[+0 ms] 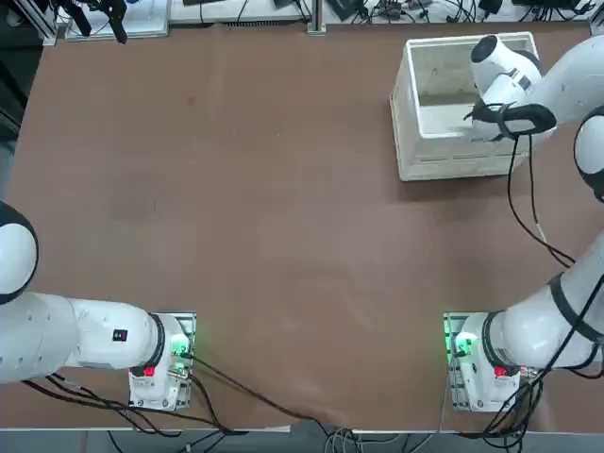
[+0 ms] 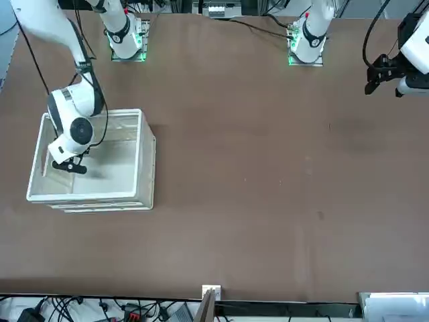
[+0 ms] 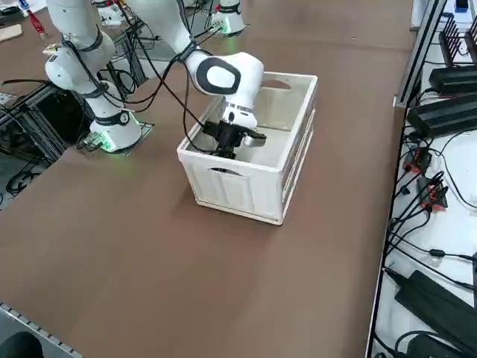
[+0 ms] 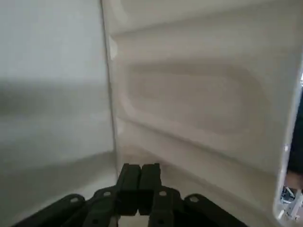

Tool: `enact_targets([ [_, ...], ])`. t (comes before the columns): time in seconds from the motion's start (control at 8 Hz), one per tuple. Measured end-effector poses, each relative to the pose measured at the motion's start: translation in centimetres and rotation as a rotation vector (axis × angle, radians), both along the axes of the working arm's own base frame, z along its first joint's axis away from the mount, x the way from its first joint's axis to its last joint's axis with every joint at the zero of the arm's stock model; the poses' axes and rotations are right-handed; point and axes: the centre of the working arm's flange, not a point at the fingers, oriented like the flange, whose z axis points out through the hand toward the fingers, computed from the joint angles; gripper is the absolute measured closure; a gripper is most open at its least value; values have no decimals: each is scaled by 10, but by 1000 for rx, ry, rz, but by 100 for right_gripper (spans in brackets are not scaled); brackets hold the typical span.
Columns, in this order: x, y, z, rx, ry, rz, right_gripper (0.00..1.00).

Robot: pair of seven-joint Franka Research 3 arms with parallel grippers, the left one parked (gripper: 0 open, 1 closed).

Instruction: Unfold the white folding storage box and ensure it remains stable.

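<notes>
Currently the white folding storage box (image 1: 444, 151) stands as a tall crate, walls up, on the brown worktop (image 1: 245, 217), well apart from the right arm base. The right claw (image 4: 138, 182) is down inside the box, fingers pressed together, empty. Cables and power bricks (image 3: 440, 112) lie beyond the worktop edge beside the box.

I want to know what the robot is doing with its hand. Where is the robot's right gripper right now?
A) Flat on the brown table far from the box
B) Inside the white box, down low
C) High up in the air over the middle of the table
B: the right gripper, its fingers pressed together, reaches down inside the white folding storage box, whose walls stand up around it.
</notes>
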Motion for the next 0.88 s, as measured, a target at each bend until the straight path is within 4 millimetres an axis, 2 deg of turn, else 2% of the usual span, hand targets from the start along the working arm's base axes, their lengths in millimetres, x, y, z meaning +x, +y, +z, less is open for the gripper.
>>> enact_targets([
  [0.25,0,2,0,-9,-3,8,99],
  [0.38,4,7,7,-1,-18,10,99],
  [0.5,14,17,24,38,-43,-4,99],
  [0.62,24,31,53,111,-36,-33,99],
  [0.88,38,48,134,301,18,-53,99],
])
